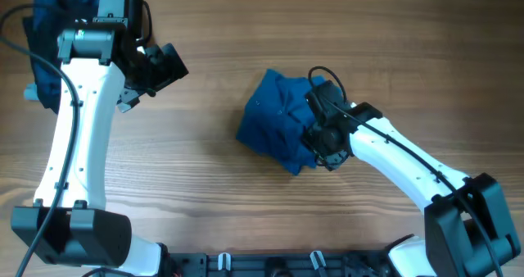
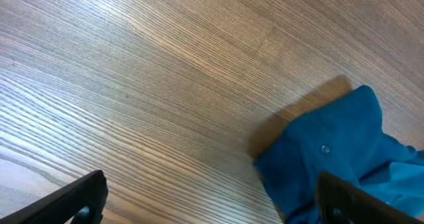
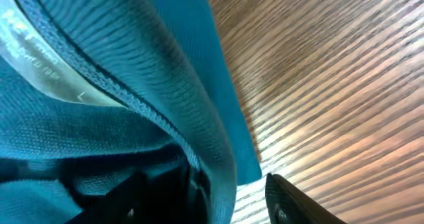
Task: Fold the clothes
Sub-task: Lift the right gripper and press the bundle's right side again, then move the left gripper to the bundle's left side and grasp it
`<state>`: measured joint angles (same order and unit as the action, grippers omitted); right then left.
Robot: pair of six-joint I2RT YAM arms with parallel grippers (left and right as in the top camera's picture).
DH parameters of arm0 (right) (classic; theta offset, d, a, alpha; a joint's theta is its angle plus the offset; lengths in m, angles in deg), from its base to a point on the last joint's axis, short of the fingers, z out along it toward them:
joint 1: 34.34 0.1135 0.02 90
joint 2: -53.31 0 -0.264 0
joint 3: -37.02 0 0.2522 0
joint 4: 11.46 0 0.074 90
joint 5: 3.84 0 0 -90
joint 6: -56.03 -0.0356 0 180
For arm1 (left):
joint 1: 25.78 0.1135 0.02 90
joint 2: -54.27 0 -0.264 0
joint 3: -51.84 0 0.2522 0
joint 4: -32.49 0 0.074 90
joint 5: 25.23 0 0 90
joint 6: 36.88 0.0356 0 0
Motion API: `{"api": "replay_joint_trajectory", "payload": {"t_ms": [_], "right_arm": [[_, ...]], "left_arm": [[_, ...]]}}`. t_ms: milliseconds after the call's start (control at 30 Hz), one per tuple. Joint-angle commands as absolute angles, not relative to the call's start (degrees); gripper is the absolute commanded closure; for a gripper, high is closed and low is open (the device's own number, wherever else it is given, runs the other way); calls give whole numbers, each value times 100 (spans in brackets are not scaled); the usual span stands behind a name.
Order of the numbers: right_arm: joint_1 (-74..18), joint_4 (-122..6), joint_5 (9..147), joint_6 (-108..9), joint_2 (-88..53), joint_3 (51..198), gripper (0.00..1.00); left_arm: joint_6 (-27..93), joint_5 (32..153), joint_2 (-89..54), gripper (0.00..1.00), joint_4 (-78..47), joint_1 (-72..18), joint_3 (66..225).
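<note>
The clothes, a medium-blue polo shirt (image 1: 278, 121), lie crumpled in a heap at the table's middle. My right gripper (image 1: 322, 135) is pressed into the heap's right side. In the right wrist view a fold of the shirt (image 3: 132, 65) with its neck label (image 3: 46, 68) hangs between the jaws of the right gripper (image 3: 215, 204). Bare wood shows between the cloth and the right finger (image 3: 295, 201), and the other finger is buried in fabric. My left gripper (image 1: 160, 68) hovers wide open at the upper left, holding nothing. The left wrist view has the shirt (image 2: 344, 158) and a button (image 2: 324, 148) by its right finger.
A dark blue garment (image 1: 57, 31) is bunched at the far left corner behind my left arm, with a pale blue bit (image 1: 31, 91) beside it. Wooden table (image 1: 246, 203) surrounds the shirt. A black rail (image 1: 270, 265) runs along the front edge.
</note>
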<state>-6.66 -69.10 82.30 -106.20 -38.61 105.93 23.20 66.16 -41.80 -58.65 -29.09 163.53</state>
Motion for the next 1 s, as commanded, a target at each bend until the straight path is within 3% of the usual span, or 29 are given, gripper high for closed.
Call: {"api": "replay_joint_trajectory", "payload": {"t_ms": [0,233,467,633,700,733,767,833,900,933,967], "right_arm": [[-653,-6984,8163,-10532,-3918,10550,52],[-655,-7314,7887,-10375,-3850,10552,94],[-655,-7926,8383,-9914,-3608,10552,96],[-699,-8302,9159,-9359,-3605,10604,67],[-981,-8560,9286,-8836,-3601,10921,19],[-1147,-8558,9109,-8305,-3592,11138,12],[-1297,-8558,8903,-7995,-3588,11343,11],[-1704,-8248,7894,-7402,-3570,11780,15],[-2062,-7697,6711,-6725,-3566,11920,32],[-2253,-7343,5981,-6467,-3566,11918,51],[-2316,-7179,5717,-6430,-3568,11918,58]], "left_arm": [[2285,6640,-4224,0,-5867,-2887,16373],[2285,6640,-4224,0,-5870,-2887,16373],[2283,6642,-4224,0,-5848,-2887,16373],[2288,6648,-4224,0,-5990,-2887,16373],[2738,6965,-4224,0,-6132,-2924,16373],[3061,7232,-4224,0,-6182,-2977,16362],[3282,7457,-4224,0,-6191,-3053,16311],[3341,7569,-4224,13,-6110,-3322,16018],[3339,7761,-4224,40,-5867,-3661,15542],[3337,8117,-4224,60,-5515,-3923,15149],[3315,8310,-4224,71,-5299,-4059,14947]]}}
